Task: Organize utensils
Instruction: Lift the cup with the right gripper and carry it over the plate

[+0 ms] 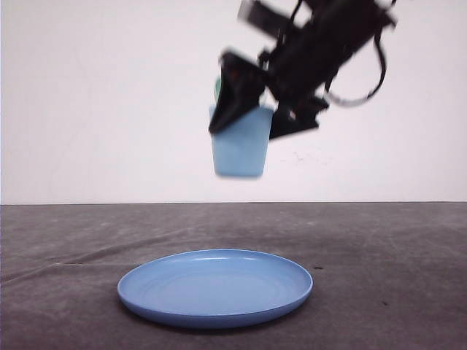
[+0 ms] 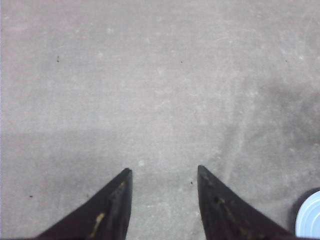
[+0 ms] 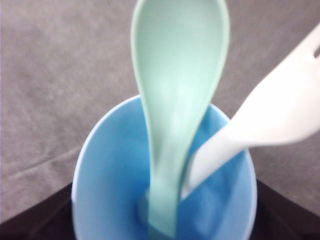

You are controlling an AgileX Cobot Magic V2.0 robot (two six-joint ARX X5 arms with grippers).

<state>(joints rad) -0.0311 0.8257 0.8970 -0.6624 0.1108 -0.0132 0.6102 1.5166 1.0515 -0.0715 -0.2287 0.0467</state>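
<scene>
Our right gripper (image 1: 252, 109) pinches the light blue plastic cup (image 1: 239, 149) holding mint-green plastic spoon (image 3: 177, 100) and white plastic fork (image 3: 270, 120) above the round blue plate (image 1: 215, 286); our left gripper (image 2: 162, 175) is spread.

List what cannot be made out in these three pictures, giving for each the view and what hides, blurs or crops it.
1. Front view: the right gripper and cup are motion-blurred; its fingers' contact is unclear.
2. Front view: the spoon is mostly hidden by the gripper.
3. Right wrist view: the fork tines are cropped by the edge.
4. Left wrist view: the plate is cropped at the corner.
</scene>
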